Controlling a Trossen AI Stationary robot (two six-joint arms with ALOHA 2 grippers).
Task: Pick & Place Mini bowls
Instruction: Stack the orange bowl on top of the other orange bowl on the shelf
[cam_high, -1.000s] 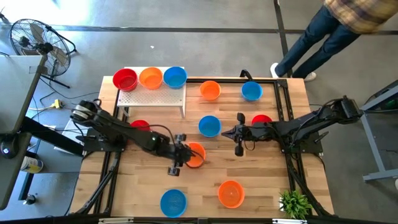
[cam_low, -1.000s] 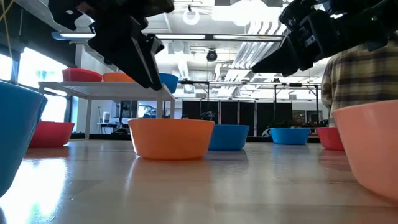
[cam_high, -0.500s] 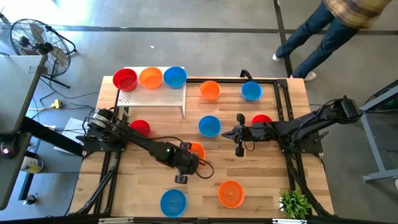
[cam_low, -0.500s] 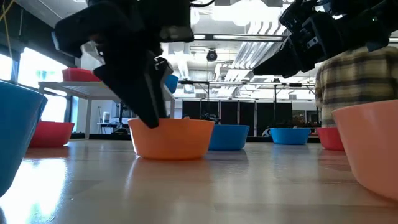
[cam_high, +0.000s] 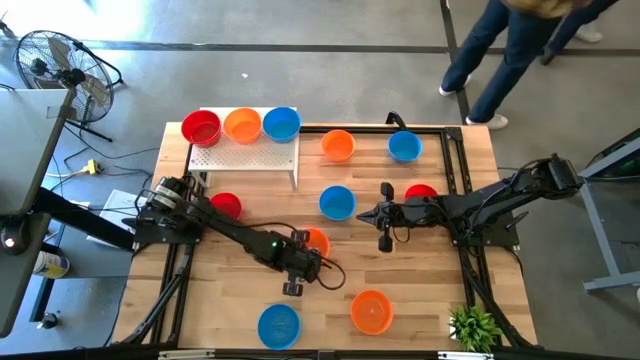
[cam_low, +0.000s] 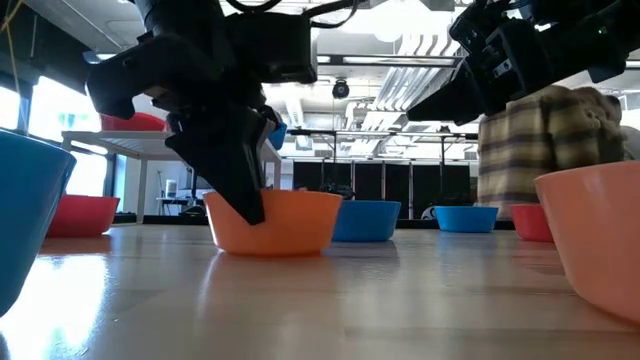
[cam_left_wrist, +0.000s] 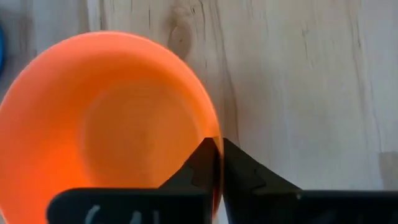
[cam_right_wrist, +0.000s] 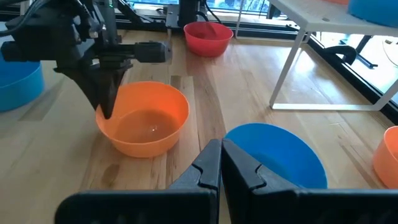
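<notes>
- Near the middle of the desk (cam_high: 430, 300), the left gripper (cam_high: 297, 262) reaches down to an orange bowl (cam_high: 316, 243) — its fingers (cam_left_wrist: 208, 163) pinched together on the bowl's rim, one inside the wall and one outside
- That orange bowl sits on the wood, with a blue bowl (cam_high: 337, 202) close behind it
- To the right of the blue bowl, the right gripper (cam_high: 386, 222) hovers above the desk, fingers closed on nothing
- Three bowls — red, orange, blue — stand in a row on the white perforated board (cam_high: 245, 152)
- Other bowls lie scattered over the desk; a person's legs (cam_high: 497, 62) show beyond its far edge
</notes>
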